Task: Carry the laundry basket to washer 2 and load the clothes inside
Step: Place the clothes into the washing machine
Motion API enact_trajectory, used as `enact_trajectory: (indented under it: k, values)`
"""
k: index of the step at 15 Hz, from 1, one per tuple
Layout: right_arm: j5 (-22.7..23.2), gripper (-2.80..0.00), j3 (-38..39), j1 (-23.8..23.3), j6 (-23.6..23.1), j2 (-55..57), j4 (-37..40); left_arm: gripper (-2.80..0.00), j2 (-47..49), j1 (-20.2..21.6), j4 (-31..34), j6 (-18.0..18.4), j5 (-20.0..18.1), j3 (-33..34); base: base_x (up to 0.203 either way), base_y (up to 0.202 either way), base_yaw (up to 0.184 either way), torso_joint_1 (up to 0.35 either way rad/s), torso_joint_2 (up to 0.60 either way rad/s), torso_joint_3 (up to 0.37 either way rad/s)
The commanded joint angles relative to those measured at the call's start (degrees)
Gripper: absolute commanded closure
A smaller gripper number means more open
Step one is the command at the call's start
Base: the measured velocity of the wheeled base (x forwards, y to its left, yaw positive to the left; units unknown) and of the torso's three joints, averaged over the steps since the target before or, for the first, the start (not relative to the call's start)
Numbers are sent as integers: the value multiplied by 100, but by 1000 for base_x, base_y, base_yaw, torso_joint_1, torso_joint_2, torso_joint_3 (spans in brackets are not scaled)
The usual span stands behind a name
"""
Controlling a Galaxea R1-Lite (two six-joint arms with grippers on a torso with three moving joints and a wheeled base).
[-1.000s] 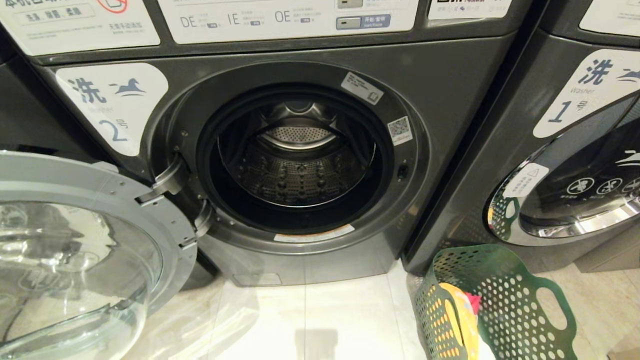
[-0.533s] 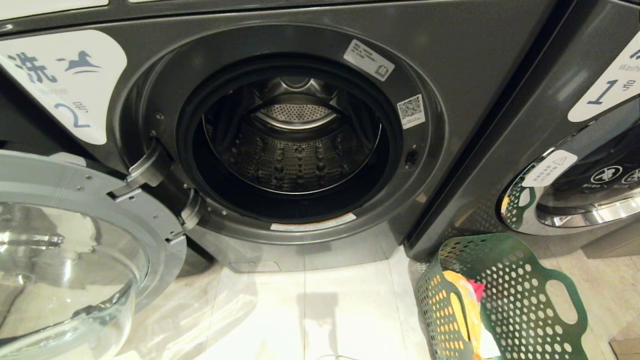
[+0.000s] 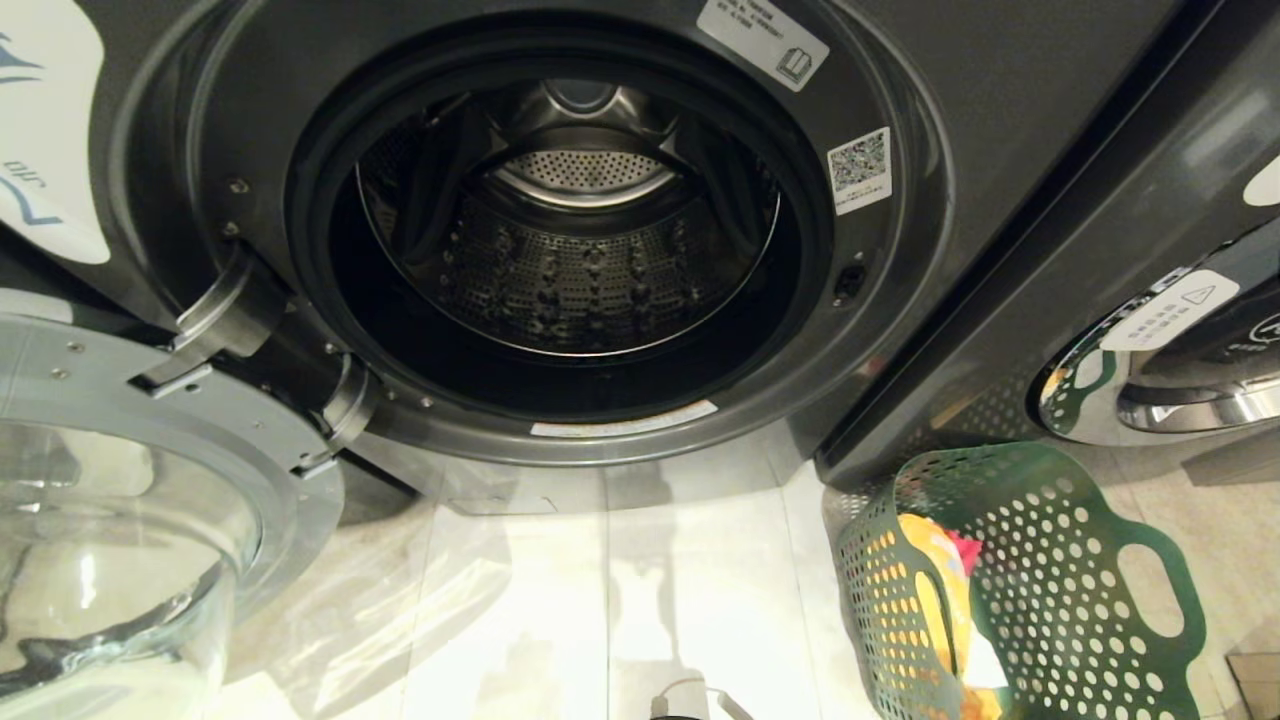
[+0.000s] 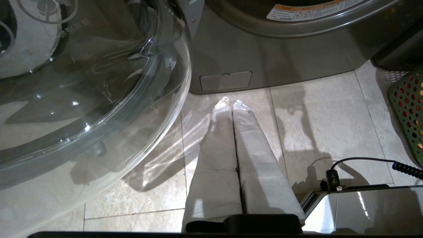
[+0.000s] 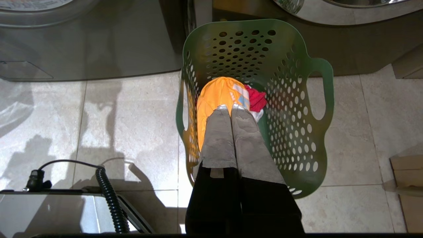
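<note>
Washer 2 (image 3: 1000, 100) stands in front of me with its glass door (image 3: 150, 480) swung open to the left. Its steel drum (image 3: 570, 290) holds nothing that I can see. The dark green laundry basket (image 3: 1050, 580) sits on the floor at the lower right, before the neighbouring washer. The clothes (image 3: 930, 570) lie inside it: a yellow-orange garment (image 5: 218, 92), a red one (image 5: 256, 99) and a bit of white (image 5: 259, 115). My right gripper (image 5: 228, 106) hangs shut and empty above the basket (image 5: 290, 109). My left gripper (image 4: 230, 100) is shut and empty over the floor tiles beside the open door (image 4: 82, 82).
The washer on the right (image 3: 1150, 250) has its chrome-ringed door (image 3: 1150, 400) shut. My own base with a coiled black cable (image 5: 109, 195) lies low between the arms. A cardboard box (image 5: 408, 175) stands on the tiles right of the basket.
The head view has tipped down and moved closer: washer 2's opening looks larger and sits higher, and more of the basket shows. The washer, door and basket themselves have not moved.
</note>
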Motion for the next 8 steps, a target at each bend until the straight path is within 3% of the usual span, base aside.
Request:
enact_trajectory:
  k: [1,2,4,6,8]
  values:
    - [6,0,-9,2,2,9,1,0,-2,2,2,-4,1,0,0,0,0,6,11,-126]
    - [25,0,-9,2,-49,9,4,0,-2,2,2,-4,0,0,0,0,0,-3,4,-78]
    - [295,0,-24,2,-635,9,61,0,-2,2,2,-4,0,0,0,0,0,1,2,-35]
    - [301,0,-146,1,-731,9,29,0,-2,2,2,-12,9,0,0,0,0,0,0,0]
    - [224,0,-947,-7,-736,196,166,0,-2,2,2,14,0,0,0,0,0,0,0,0]
